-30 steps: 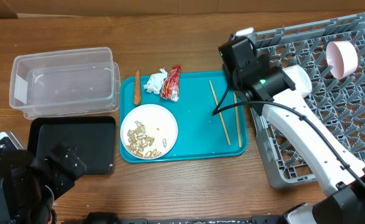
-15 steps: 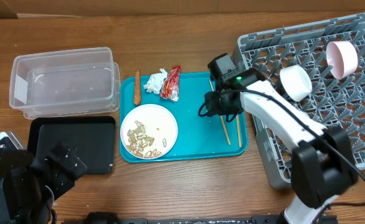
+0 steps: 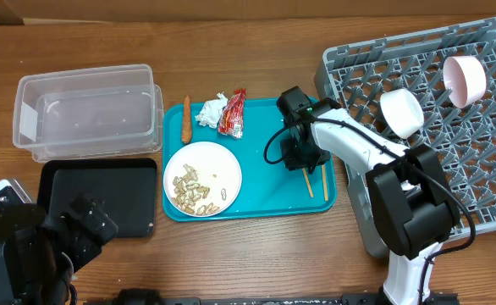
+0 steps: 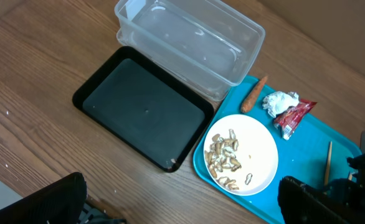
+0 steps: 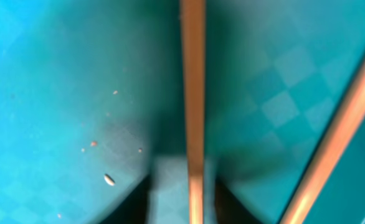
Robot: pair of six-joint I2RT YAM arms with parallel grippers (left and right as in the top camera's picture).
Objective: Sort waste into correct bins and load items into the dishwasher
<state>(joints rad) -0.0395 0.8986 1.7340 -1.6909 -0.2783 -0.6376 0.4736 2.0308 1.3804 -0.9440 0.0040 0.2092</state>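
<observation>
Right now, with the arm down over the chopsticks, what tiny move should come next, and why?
Probably close the right gripper. Its fingers sit open on either side of one chopstick lying on the teal tray, not yet pinching it; the other chopstick lies apart to one side.

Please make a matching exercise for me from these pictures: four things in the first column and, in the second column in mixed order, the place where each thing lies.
Column 1
1. pink bowl
2. peanut shells
3. chopsticks
4. black tray

Column 2
a. directly on the table
b. in the grey rack
c. on the white plate
d. on the teal tray, at the right gripper

Pairs: 1-b, 2-c, 3-d, 4-a
</observation>
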